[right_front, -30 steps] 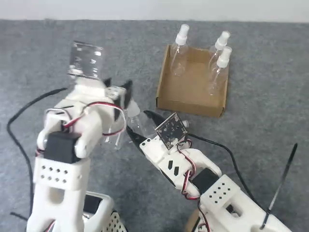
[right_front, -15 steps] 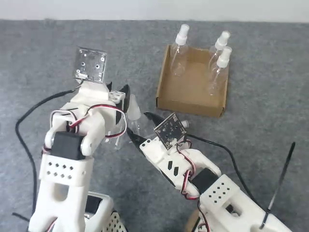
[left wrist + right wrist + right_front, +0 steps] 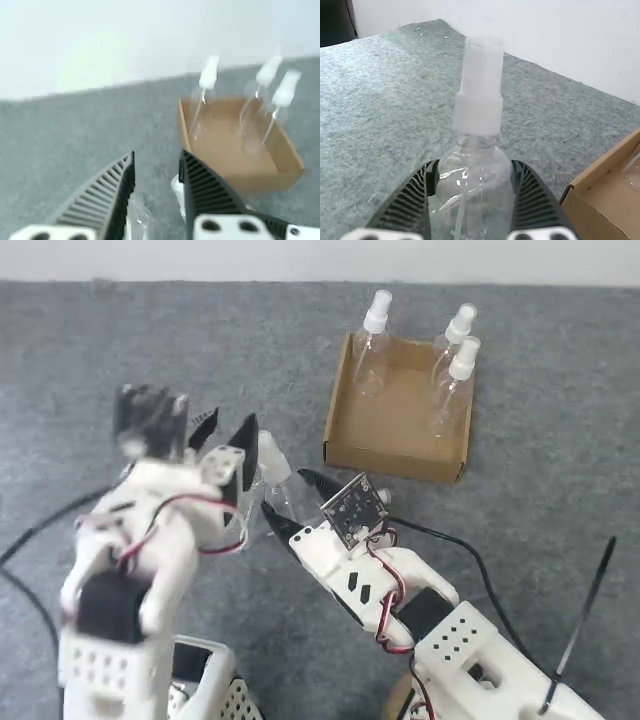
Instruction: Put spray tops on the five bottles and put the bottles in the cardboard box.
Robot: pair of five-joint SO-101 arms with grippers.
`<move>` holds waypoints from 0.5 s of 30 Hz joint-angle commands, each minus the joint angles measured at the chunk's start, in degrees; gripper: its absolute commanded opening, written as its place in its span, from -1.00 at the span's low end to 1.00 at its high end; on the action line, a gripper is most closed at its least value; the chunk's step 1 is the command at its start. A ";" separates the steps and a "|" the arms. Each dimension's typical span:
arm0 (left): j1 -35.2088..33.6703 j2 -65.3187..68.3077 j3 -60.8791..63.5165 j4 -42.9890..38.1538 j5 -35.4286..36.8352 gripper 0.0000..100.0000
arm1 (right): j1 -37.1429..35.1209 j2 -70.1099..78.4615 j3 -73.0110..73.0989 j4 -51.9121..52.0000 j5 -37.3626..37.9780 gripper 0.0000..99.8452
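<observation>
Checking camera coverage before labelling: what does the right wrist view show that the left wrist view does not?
Right wrist alone: the right pincer shut on a clear plastic bottle with a white spray top. Left wrist alone: the open left pincer and three spray-topped clear bottles standing in the brown cardboard box. Both: that box and the grey carpeted table.

three bottles [image 3: 452, 385] in cardboard box [image 3: 395, 462] | fourth bottle [image 3: 272, 465] left of box, in right claw [image 3: 474, 172]

Overhead looks down — close wrist views share the box [image 3: 395, 460].
</observation>
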 commanded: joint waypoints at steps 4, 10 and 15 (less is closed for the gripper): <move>-6.07 -14.24 6.64 -1.14 -0.26 -0.61 | 4.97 -1.63 -3.08 -0.57 -0.44 -0.99; -5.80 -19.52 21.49 -6.42 -0.35 -0.60 | 12.44 1.19 -16.44 7.60 -0.62 -0.99; -0.26 -21.80 30.11 -9.23 -0.88 -0.60 | 12.88 11.12 -28.31 10.68 -0.53 -0.99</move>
